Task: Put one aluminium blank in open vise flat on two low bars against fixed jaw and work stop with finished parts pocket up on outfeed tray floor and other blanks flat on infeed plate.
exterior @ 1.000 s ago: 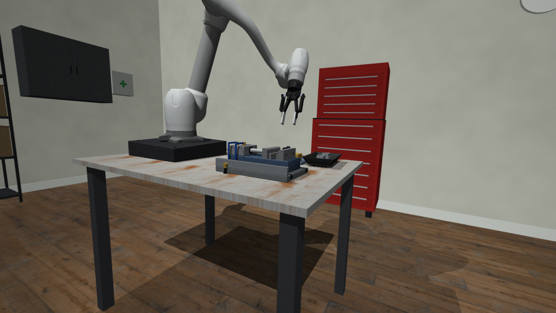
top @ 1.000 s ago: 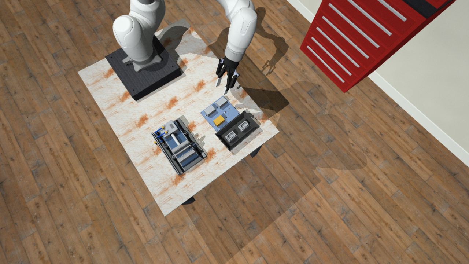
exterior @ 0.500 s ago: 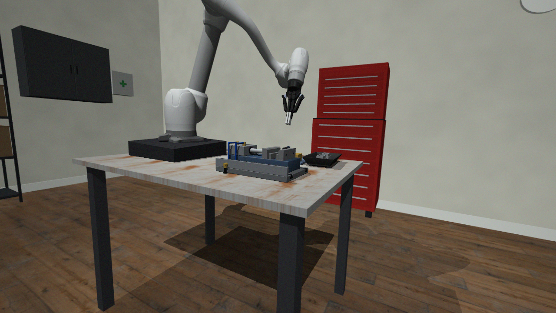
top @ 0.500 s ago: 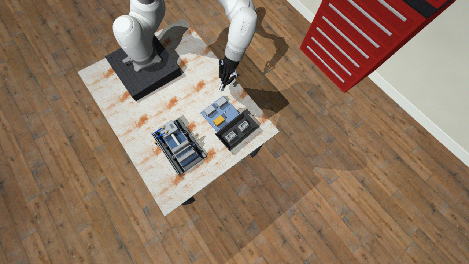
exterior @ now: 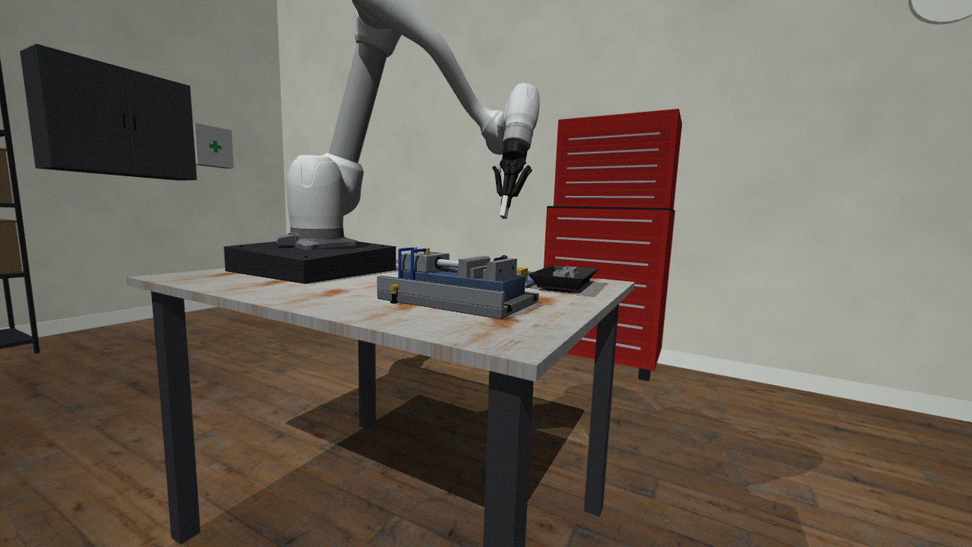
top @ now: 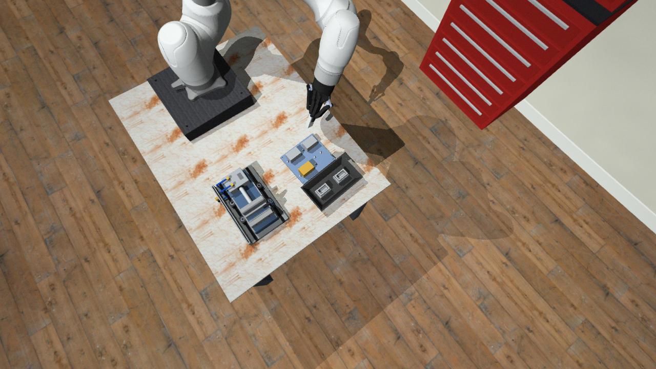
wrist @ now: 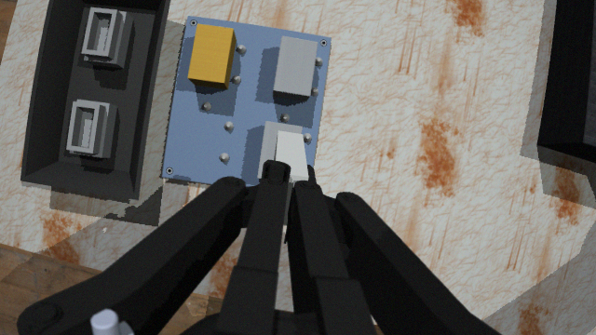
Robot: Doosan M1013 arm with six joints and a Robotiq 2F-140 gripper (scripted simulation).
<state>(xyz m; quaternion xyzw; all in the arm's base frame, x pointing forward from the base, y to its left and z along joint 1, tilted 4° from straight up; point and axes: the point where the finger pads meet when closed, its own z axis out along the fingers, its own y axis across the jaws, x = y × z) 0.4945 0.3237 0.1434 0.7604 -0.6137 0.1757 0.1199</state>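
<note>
While end effector [wrist: 289, 174] hangs high, fingers together on nothing, aluminium blanks [wrist: 295, 66] lie flat, long axes parallel.

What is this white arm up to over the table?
It tends a small machining cell. Its gripper hangs shut and empty, high above the blue infeed plate, where two grey aluminium blanks and a brass one lie. The vise has no blank in its opening. Two finished parts sit in the black tray.

Top overhead, far; exterior side-on; wrist downward, near infeed plate [wrist: 205, 135].
</note>
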